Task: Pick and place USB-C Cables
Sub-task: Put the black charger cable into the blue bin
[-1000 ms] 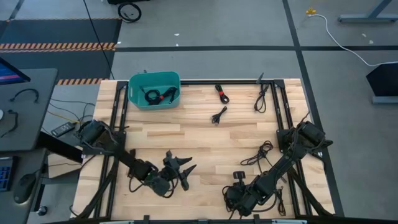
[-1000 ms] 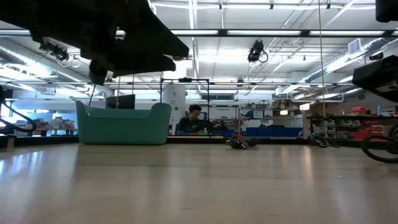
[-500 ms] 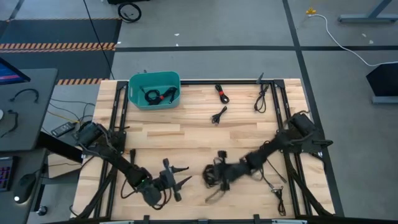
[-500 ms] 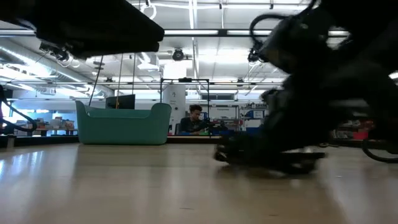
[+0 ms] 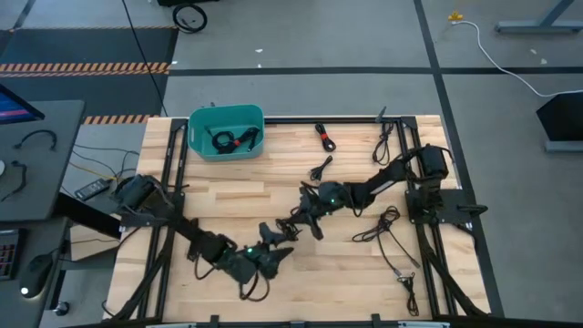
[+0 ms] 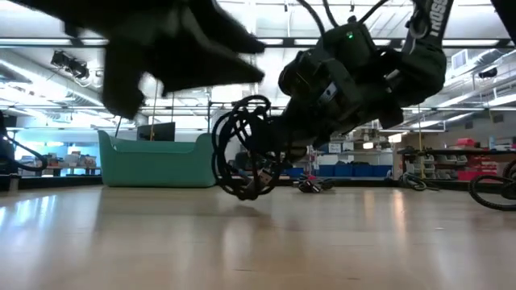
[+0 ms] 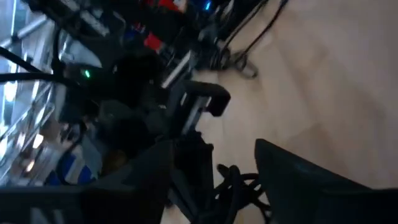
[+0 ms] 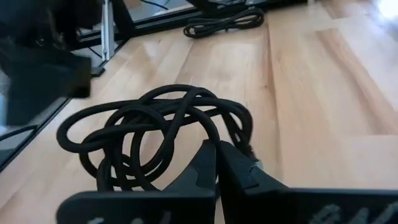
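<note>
Item 1: my right gripper (image 8: 217,163), fingers pressed together on a coiled black USB-C cable (image 8: 155,134). The loops spill out ahead of the fingertips; from table height the coil (image 6: 246,157) hangs below the gripper, clear of the wooden table (image 5: 273,196).

Item 2: my left gripper (image 5: 271,256), fingers (image 7: 298,180) spread wide with nothing between them, over the middle of the table, just short of the right gripper's coil.

Item 3: teal bin (image 5: 226,133), well beyond both sets of fingers at the far corner, holding a cable with a red tie (image 5: 233,140).

Item 4: loose cables on the table: one red-tied (image 5: 324,136), one small (image 5: 321,168), one by the far right rail (image 5: 383,144), one sprawled beside the right arm (image 5: 381,225).
</note>
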### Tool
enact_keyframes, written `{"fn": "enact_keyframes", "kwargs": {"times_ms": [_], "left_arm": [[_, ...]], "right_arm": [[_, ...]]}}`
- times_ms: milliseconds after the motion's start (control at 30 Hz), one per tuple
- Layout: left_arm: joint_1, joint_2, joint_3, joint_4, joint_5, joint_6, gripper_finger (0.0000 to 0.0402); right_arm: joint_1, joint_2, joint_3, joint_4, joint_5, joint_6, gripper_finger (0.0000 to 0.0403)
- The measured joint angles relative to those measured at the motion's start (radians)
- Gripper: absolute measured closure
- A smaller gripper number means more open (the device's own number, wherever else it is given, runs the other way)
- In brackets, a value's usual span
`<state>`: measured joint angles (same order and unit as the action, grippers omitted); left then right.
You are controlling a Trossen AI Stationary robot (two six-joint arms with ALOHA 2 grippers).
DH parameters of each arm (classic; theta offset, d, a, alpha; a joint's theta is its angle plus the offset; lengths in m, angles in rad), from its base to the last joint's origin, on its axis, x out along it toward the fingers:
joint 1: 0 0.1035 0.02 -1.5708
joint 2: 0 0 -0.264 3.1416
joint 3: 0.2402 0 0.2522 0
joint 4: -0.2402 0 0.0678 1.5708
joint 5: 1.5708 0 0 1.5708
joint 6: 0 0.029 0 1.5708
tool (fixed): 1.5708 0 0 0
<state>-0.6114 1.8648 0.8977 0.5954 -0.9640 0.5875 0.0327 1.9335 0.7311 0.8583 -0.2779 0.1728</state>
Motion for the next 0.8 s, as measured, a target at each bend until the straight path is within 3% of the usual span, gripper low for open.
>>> {"fn": "enact_keyframes", "kwargs": {"times_ms": [167,333,533,767,800], "left_arm": [[0.078,0.0,0.0,-0.197,0.022,-0.126,0.0133],[0.12,0.0,0.0,-0.308,0.025,-0.215,0.0152],[0.152,0.0,0.0,-0.323,0.026,-0.232,0.0237],[0.154,-0.001,0.0,-0.319,0.074,-0.292,0.0375],[0.149,-0.001,0.0,-0.316,0.069,-0.292,0.0379]], "right_arm": [[-0.033,0.0,0.0,-0.006,-0.046,-0.045,0.04],[-0.04,0.0,0.0,-0.011,-0.057,-0.062,0.04],[-0.037,-0.002,0.0,-0.02,-0.082,-0.064,0.0394],[-0.038,-0.003,-0.001,-0.03,-0.136,-0.096,0.0353],[-0.04,-0.009,-0.001,-0.039,-0.14,-0.098,0.0345]]}}
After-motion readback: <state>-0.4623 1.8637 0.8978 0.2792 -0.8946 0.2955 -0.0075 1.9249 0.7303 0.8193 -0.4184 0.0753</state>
